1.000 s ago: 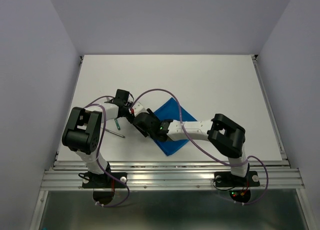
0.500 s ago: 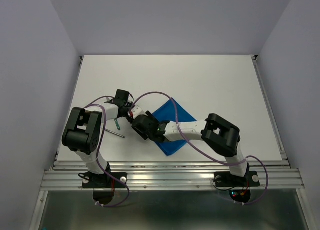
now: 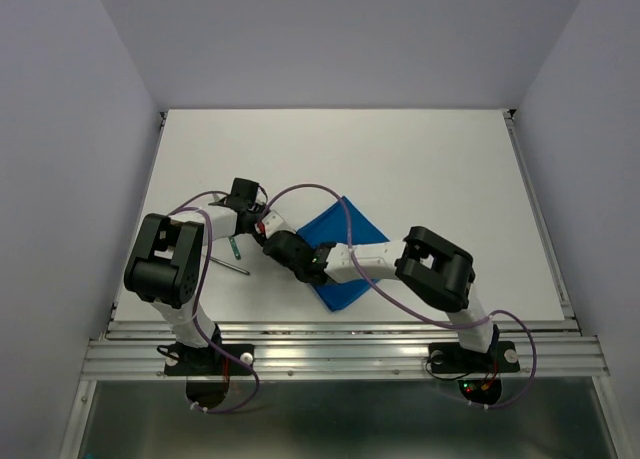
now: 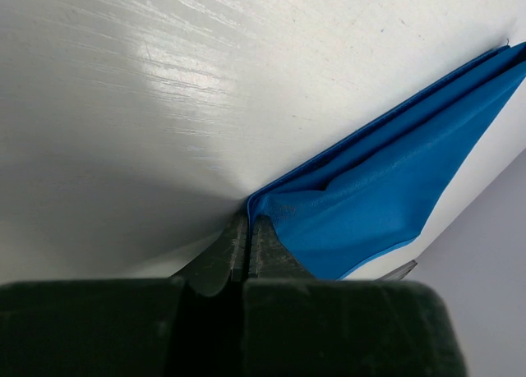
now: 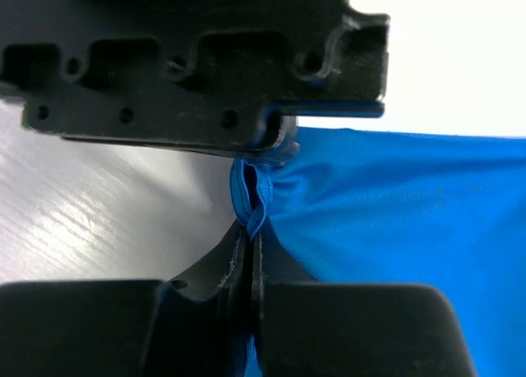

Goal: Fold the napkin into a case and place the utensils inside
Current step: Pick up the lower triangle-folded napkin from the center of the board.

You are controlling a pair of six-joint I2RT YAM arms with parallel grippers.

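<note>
A folded bright blue napkin is lying near the middle of a white table, with both grippers pinching its left corner. The left gripper is clamping the corner's tip, and the right gripper is squeezing bunched cloth just beside it. A teal-handled utensil and a grey metal utensil are resting on the table left of the napkin.

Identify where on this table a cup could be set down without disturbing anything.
Free: the table's far strip between napkin and back wall, and the right side between napkin and rail. Crowded: left of centre, where both arms' jaws clamp the napkin's corner beside the utensils.
</note>
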